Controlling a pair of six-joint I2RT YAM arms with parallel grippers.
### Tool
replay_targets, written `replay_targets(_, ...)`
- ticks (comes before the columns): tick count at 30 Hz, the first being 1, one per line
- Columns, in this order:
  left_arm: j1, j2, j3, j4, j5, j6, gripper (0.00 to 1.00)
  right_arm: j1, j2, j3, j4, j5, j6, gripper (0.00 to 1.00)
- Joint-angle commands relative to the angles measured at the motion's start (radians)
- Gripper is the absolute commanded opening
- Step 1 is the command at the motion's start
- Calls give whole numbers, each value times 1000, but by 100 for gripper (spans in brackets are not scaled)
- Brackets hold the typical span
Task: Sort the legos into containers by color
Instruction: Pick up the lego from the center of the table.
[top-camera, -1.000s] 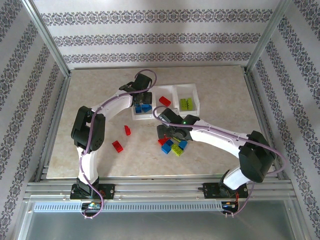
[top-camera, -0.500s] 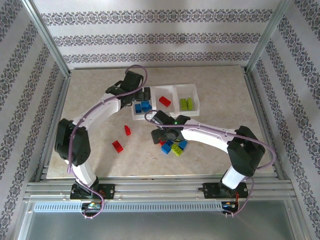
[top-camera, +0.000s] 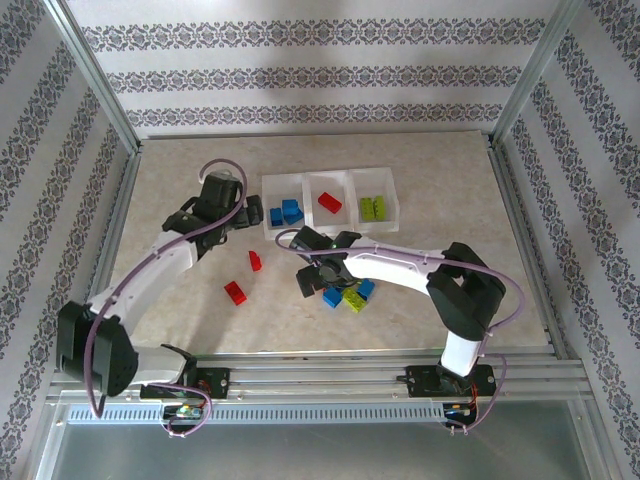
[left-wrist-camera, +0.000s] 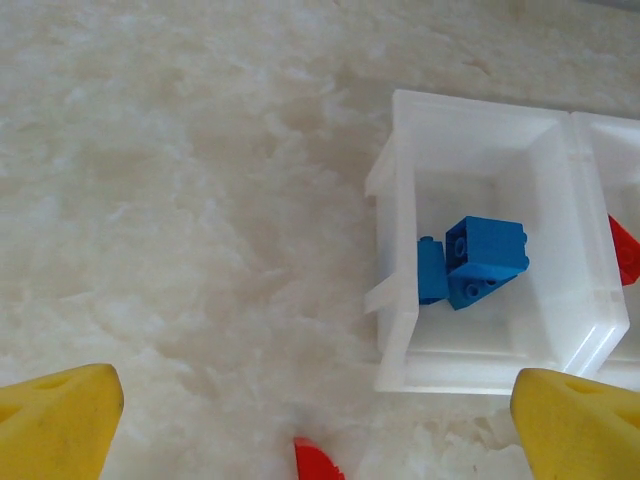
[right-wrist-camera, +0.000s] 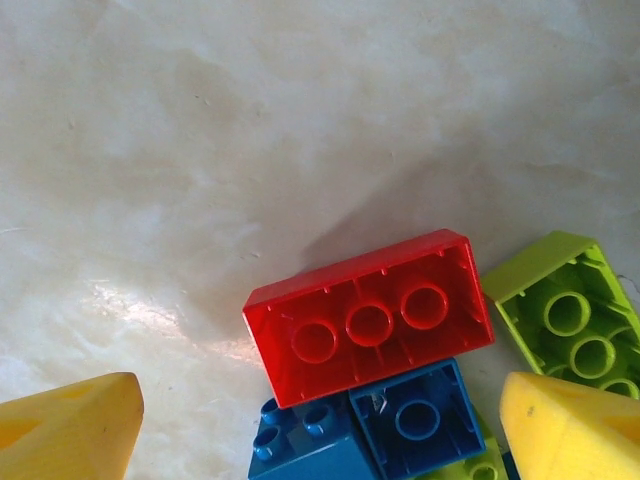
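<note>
The containers (top-camera: 345, 180) are three joined white bins. The left bin (left-wrist-camera: 398, 250) holds blue legos (left-wrist-camera: 478, 262), the middle one a red brick (top-camera: 329, 201), the right one green bricks (top-camera: 373, 207). My left gripper (top-camera: 252, 216) hangs open just left of the row, its yellow fingertips (left-wrist-camera: 60, 430) wide apart with nothing between them. My right gripper (top-camera: 308, 278) is open, low over a pile. There an upturned red brick (right-wrist-camera: 370, 315) lies against blue bricks (right-wrist-camera: 410, 415) and a lime green one (right-wrist-camera: 570, 320), between its fingers (right-wrist-camera: 570, 430).
Two loose red bricks (top-camera: 255, 261) (top-camera: 235, 292) lie on the table left of the pile; one tip shows below my left gripper (left-wrist-camera: 318, 462). Metal frame rails (top-camera: 320, 370) and patterned walls enclose the table.
My left gripper has opened and drawn back to the left from over the left bin. My right gripper has slid left along the pile.
</note>
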Motion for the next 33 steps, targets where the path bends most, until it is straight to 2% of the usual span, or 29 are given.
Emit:
replay_targets(1,21,-78,-49,34,-32,-25,100,7,36,33,-39,5,-2,91)
replay_targets(7,29,-157,-113,27,-34,-35,100,-4,59,37,-47,12,13,91)
replay_targets(16,32,-186,-166,1,-25,-47,100,-28,87,43,-40,28,20,94)
replay_targets(25,31,-230,-206,-11,-26,-59,100,-38,148,108,-29,40,-39,95)
replay_targets(33,32,-254,-215,-23,-33,-63,100,-35,161,120,-37,-27,-75,92)
